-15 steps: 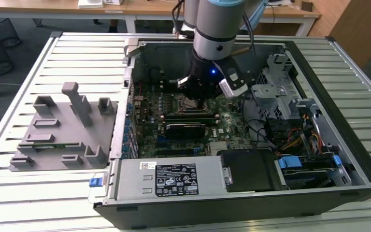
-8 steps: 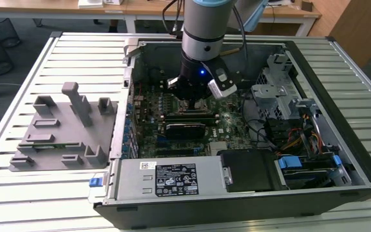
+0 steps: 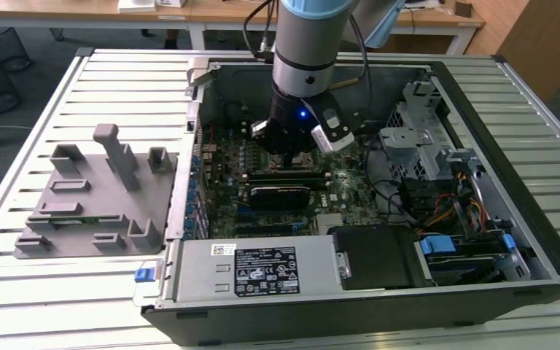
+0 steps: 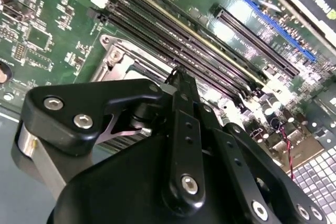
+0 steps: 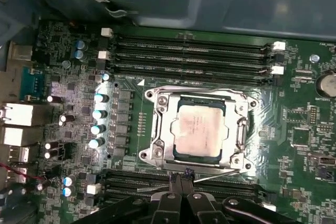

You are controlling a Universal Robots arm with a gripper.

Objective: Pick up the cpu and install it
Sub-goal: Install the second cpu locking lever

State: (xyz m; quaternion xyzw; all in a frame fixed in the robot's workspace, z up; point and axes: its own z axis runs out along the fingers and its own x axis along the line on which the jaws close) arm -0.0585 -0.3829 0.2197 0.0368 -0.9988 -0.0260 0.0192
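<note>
The cpu (image 5: 198, 130) sits in its socket (image 5: 157, 129); my end effector (image 5: 181, 179), closed and empty, hovers at its six o'clock edge.

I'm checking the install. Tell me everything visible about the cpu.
In the first wrist view the cpu is a flat square chip with a pale silver-grey metal top and thin dark rim. It lies flat, face up, inside the metal socket frame on the green motherboard. The tool sits just beside the socket, not touching the chip.
</note>
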